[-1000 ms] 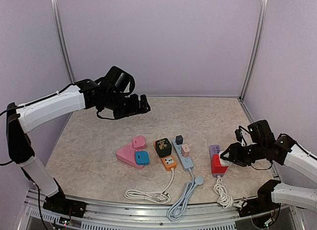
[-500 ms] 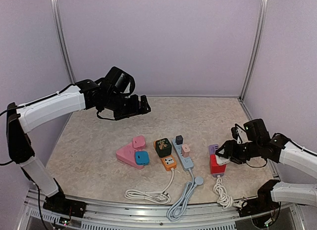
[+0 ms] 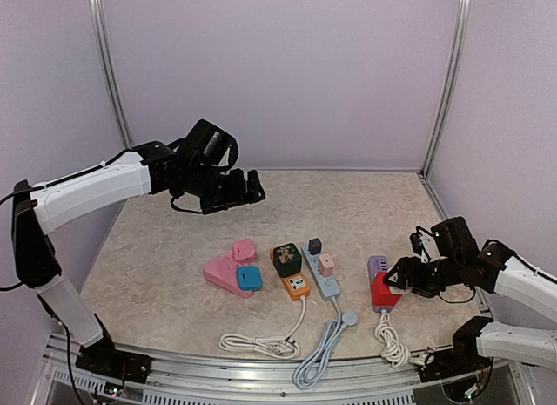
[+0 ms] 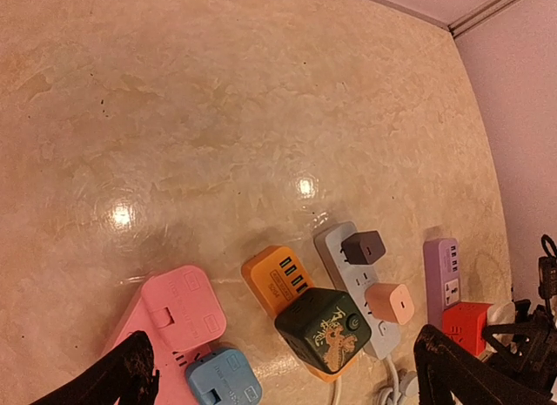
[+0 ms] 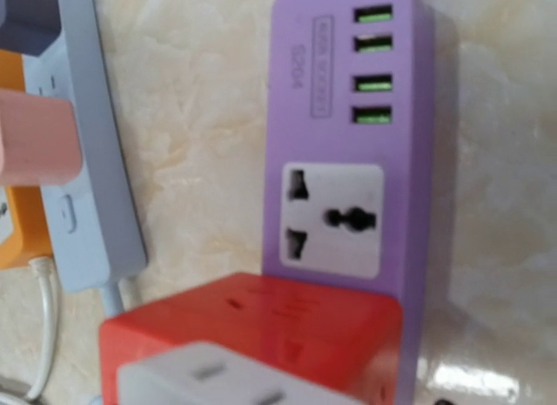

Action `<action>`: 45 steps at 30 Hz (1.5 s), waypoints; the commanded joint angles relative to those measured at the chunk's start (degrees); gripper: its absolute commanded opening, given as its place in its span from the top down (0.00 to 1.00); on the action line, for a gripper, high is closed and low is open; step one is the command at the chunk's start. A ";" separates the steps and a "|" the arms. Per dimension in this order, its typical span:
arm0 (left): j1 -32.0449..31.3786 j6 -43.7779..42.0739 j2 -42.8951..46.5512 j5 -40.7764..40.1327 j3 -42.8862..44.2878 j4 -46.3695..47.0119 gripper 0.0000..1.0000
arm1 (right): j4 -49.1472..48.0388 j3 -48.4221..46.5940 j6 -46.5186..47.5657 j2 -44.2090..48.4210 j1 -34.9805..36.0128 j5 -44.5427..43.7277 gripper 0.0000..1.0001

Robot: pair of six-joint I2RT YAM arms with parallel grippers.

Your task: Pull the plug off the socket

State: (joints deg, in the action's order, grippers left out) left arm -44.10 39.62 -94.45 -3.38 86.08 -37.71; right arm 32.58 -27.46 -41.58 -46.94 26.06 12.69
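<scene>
A red cube plug (image 3: 381, 292) with a white face sits in the near end of a purple power strip (image 3: 376, 266). My right gripper (image 3: 396, 279) reaches in low from the right and is part open at the red plug. The right wrist view shows the plug (image 5: 261, 335) close up at the bottom and the purple strip (image 5: 348, 161) with an empty socket and several USB ports; my fingers do not show there. My left gripper (image 3: 248, 185) hangs open and empty high above the back left of the table. Its spread fingertips (image 4: 130, 374) frame the left wrist view.
A pink socket block (image 3: 228, 267) holds a blue plug (image 3: 249, 279). An orange strip (image 3: 296, 286) holds a dark green cube (image 3: 286, 259). A grey-blue strip (image 3: 325, 281) holds a dark plug (image 3: 314, 246) and a peach plug (image 3: 326, 264). Coiled cables (image 3: 261, 342) lie near the front edge.
My right gripper shifted left and up at the red plug half a second ago, then came back down and right. The left arm has barely moved.
</scene>
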 commanded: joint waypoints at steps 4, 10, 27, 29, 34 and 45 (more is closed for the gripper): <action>-0.38 0.24 -1.50 0.22 -0.36 -0.16 0.01 | 6.91 1.71 1.40 -1.27 -0.23 -1.86 0.26; -0.38 0.33 -1.62 0.17 -0.17 -0.47 0.01 | 4.90 4.98 0.94 -5.09 -0.20 -2.91 0.40; -0.13 -0.22 -1.51 -0.24 1.25 -1.61 0.01 | -13.40 3.38 -3.39 -17.65 0.01 -4.34 0.47; -0.23 -0.45 -2.15 0.27 2.04 -1.54 0.01 | -16.68 0.48 -2.92 -21.95 0.03 -5.56 0.47; -0.70 -1.65 -4.19 2.96 5.22 -0.23 0.01 | -22.89 -5.86 -2.92 -30.33 0.90 -4.71 0.47; -6.96 0.41 -20.20 11.45 20.91 3.82 0.08 | -15.25 -11.95 0.13 -24.56 2.40 -7.08 0.18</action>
State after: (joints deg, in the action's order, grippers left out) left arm -48.97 39.33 -109.45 4.75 102.89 -35.22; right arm 8.86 -37.74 -43.51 -74.87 28.34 8.93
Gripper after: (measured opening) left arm 0.935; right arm 0.794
